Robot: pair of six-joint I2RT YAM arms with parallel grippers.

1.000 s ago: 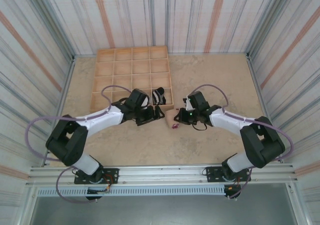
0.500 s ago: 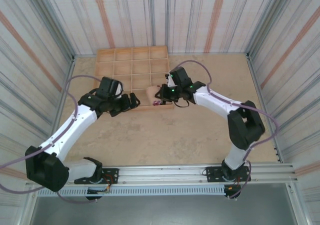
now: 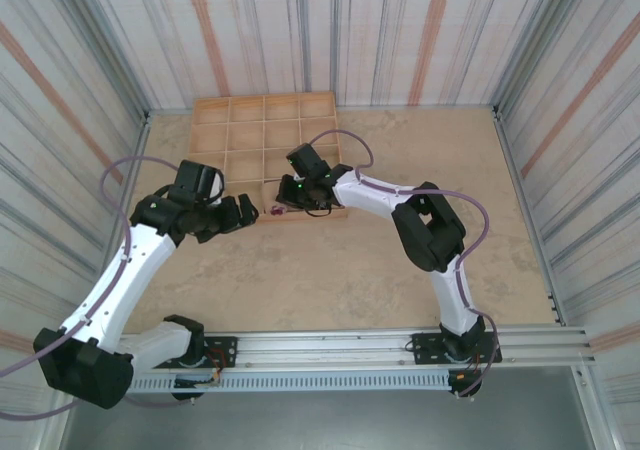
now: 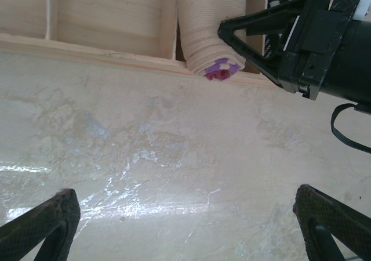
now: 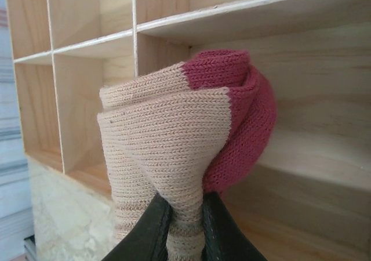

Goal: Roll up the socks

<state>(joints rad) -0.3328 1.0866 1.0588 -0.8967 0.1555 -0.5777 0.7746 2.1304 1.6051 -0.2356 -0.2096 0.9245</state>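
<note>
The beige sock (image 5: 168, 127) is rolled into a tight bundle, with the dark red part turned outward on one side. It is held by its lower end between the two fingers of the right gripper (image 5: 185, 202), which are closed firmly on the fabric, probably so that the roll cannot open while it is carried. The roll is held at the near edge of the wooden tray (image 3: 260, 130), over a compartment, with its end at the rim. It appears to be meant for a compartment of the near row, next to the one at the near right corner. It is judged that the roll is not yet set down, since the bundle is gripped and hangs over the compartment.

The right arm is stretched far to the left across the table, the wrist turned toward the tray. The left arm is bent outward at the elbow. The left gripper (image 4: 184, 196) is held well above the table just beside the roll, its fingers spread wide with nothing between them, as if support is offered.
</note>
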